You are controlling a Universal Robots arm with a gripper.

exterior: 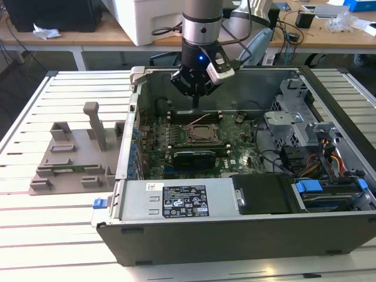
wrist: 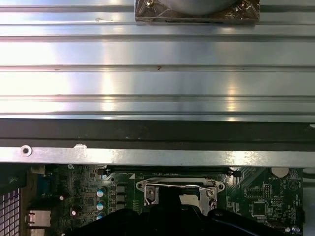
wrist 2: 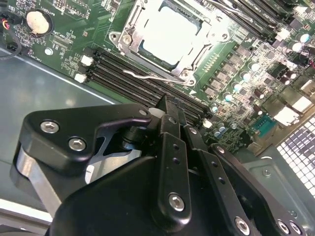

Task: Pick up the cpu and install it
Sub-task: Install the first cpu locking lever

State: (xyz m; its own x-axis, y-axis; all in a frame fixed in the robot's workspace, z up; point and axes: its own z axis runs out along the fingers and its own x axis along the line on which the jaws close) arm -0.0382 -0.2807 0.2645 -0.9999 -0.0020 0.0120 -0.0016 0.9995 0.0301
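Fingers (wrist 2: 170, 123) of the arm hang inside the open computer case (exterior: 235, 235), drawn together at their tips with nothing visible between them. They sit over the memory slots (wrist 2: 133, 78) just beside the socket (wrist 2: 170, 37). In the second wrist view a pale silver square fills the socket's metal frame. I take this for the cpu (wrist 2: 165, 32), lying flat in its seat rather than carried. The exterior view shows the socket (exterior: 195, 134) dark, so that reading is a judgement.

Doing this step well means keeping the tips square over the socket and travelling straight up and down. The chip should lie level inside the frame with no corner riding on the edge. The wire lever (wrist 2: 147, 76) along the frame's side needs clearance from the fingertips.

Room is tight. The memory slots flank the socket closely, a long black card (exterior: 194, 157) lies just beyond it towards the camera, and the case wall (exterior: 258, 88) rises behind the arm. Loose cables (exterior: 276, 158) and a drive cage (exterior: 294, 117) crowd the exterior view's right. A coin battery (wrist 2: 36, 22) sits on the board well apart. Outside the case, a grey plate with upright blocks (exterior: 70, 158) rests on the slatted bench (exterior: 59, 229).
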